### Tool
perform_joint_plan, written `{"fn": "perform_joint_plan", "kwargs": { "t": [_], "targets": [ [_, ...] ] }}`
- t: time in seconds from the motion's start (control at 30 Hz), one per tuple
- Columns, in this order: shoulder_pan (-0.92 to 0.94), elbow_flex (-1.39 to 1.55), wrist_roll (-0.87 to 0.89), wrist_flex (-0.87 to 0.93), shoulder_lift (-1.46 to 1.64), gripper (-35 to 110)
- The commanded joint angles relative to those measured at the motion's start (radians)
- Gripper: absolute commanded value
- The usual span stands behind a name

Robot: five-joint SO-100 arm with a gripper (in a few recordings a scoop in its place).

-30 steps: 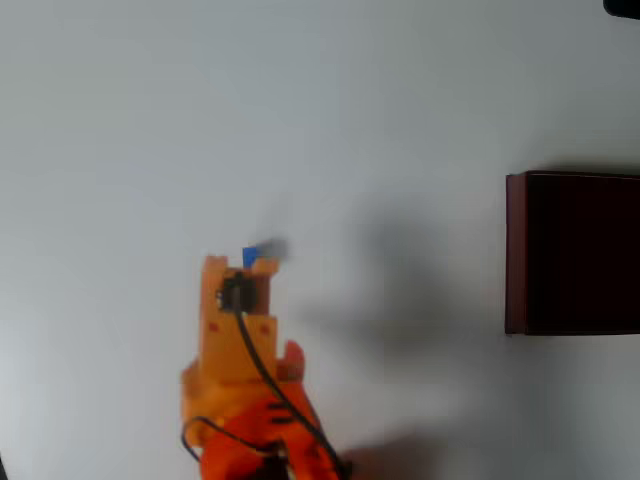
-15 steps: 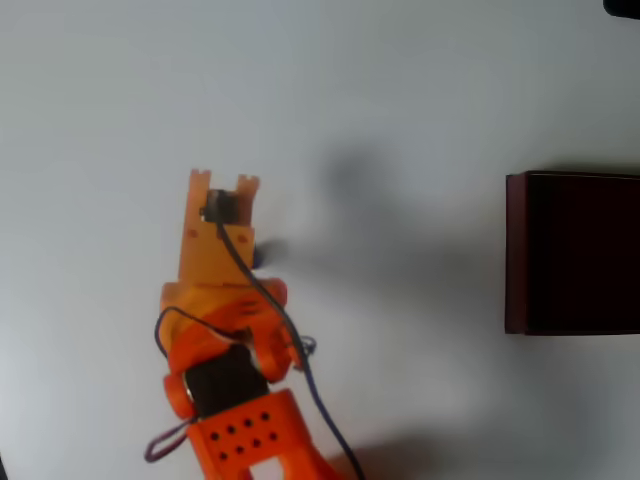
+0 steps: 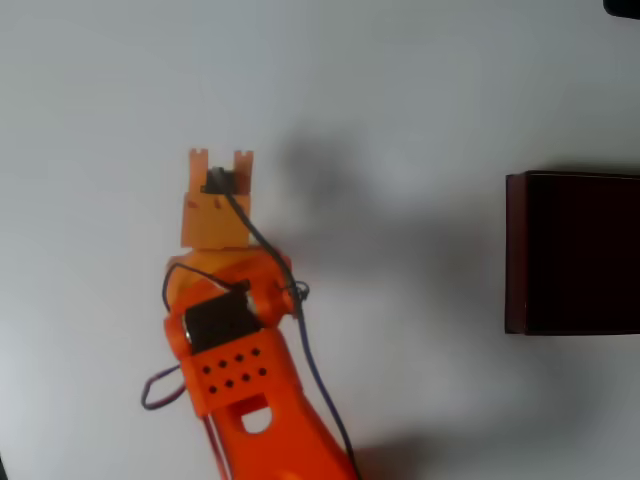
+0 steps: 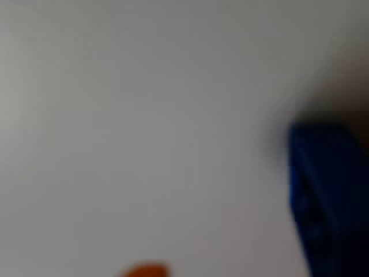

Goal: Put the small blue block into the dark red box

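In the overhead view my orange arm reaches up from the bottom edge, and its gripper (image 3: 220, 165) points toward the top of the picture, left of centre. From above, the arm's body hides the fingers and whatever lies under them. In the wrist view the small blue block (image 4: 328, 196) is a large, blurred blue shape at the right edge, very close to the camera, resting on the white table. A sliver of an orange fingertip (image 4: 144, 270) shows at the bottom edge. The dark red box (image 3: 572, 252) stands at the right edge of the overhead view, far from the gripper.
The white table (image 3: 400, 120) stretches bare between the arm and the box. A dark object (image 3: 625, 6) sits in the top right corner of the overhead view. Loose cables (image 3: 310, 350) hang along the arm.
The arm has stretched toward the top of the overhead view. The blue block, seen at the gripper's tip a second ago, is now covered by the arm.
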Motion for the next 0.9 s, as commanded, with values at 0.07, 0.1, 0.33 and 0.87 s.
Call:
{"fn": "perform_joint_plan", "kwargs": {
  "t": [0.07,0.1,0.33,0.87],
  "targets": [
    [0.015,-0.021,-0.008,-0.021,-0.020,30],
    [0.017,-0.018,-0.006,-0.025,-0.025,30],
    [0.028,0.017,0.005,-0.046,-0.034,29],
    [0.054,0.100,0.008,-0.129,-0.040,15]
  ]
}}
